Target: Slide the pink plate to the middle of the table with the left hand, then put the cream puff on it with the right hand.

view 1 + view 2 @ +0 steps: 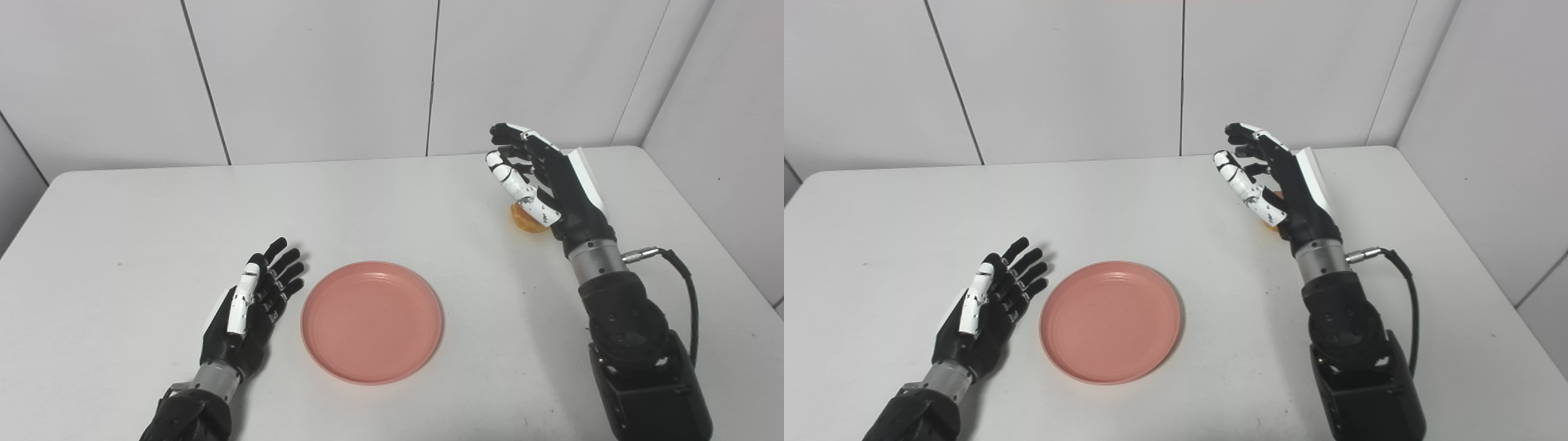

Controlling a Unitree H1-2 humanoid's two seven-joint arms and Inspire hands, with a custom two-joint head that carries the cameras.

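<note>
Right hand hovering raised near the table's far right corner, fingers spread and curled slightly, thumb apart, gripping nothing. Sitting just beneath and behind the palm, on the tabletop: the cream puff, golden-orange, mostly hidden by the hand in the right eye view; impossible to tell whether touching the hand or just clear of it. Trailing from the right wrist, a black cable looping down beside the forearm.

Left hand lying low toward the near left part of the table, fingers straight and fanned, holding nothing, resting just beside the pink plate without touching its rim. Plate sitting flat and bare near the middle of the table, closer to the near edge, well apart from the cream puff.
</note>
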